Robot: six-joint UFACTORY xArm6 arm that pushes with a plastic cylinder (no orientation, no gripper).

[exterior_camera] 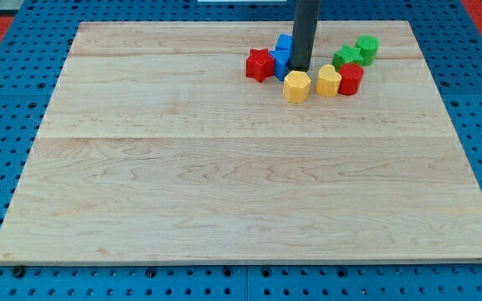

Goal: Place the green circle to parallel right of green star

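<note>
Camera view shows my tip [299, 68] planted in the cluster of blocks near the view's top edge of the bench [224, 184]. The arm carries no claw, only the straight dark rod, so nothing here can stand apart, together or clamped; all work is done by pushing.

Just to the view's left of my tip sits a blue block [280, 58], partly hidden by the rod, with a second blue block [284, 41] behind it toward the view's top. Further left is the red star [259, 64]. Just below my tip, toward the view's bottom, lies the yellow hexagon [296, 86], seemingly touching or nearly so.

To the view's right of my tip are a second yellow block [329, 81] and a red block [351, 79], side by side. Beyond them, toward the view's top, is the green star [346, 58]. The green circle [366, 47] lies farthest to the right of my tip, against the star's upper-right side.

So the circle is already right of the star but sits higher in the view. I judge it needs a nudge toward the view's bottom to line up level. My tip is well apart from it, on the wrong side of the crowded group, probably because it must route around the others first.
</note>
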